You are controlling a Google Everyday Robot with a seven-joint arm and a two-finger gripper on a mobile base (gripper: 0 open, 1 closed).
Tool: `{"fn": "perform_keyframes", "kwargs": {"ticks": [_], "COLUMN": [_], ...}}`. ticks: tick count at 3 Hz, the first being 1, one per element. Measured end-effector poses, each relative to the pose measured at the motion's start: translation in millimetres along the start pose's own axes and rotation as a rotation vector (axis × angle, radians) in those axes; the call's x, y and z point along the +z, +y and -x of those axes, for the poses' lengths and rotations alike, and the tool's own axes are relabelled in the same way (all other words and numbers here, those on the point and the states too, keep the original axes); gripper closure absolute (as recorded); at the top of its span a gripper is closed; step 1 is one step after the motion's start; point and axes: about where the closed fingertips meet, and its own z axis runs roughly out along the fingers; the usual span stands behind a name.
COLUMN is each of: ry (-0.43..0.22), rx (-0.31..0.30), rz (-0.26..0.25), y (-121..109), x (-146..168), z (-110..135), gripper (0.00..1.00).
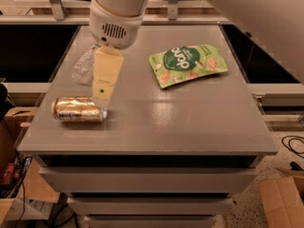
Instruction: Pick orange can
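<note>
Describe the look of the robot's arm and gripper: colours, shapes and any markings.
The arm is white and rounded, with a grille of dark vent slots on its wrist housing. The gripper, above the table and close to the orange can, is pale yellow, flat and tapering, with a small dark dot near its tip.

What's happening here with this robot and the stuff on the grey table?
A single robot arm is going for the orange can, which lies on its side near the front edge of the grey table. The end effector hangs right at one end of the can, which has not been lifted yet. A clear plastic bottle and a green snack bag lie farther back.
</note>
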Motion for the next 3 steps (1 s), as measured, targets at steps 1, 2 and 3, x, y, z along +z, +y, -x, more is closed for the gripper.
{"fn": "perform_keyframes", "kwargs": {"ticks": [1,2,3], "ry": [0.03,0.086,0.151], "rx": [-0.041,-0.051,-0.046], "rz": [0.077,0.122,0.142], "y": [8.1,15.7,25.2], "x": [44.7,82.2,113.5], "z": [18.8,26.9,32.2], "gripper": [0.0,0.0,0.0]}}
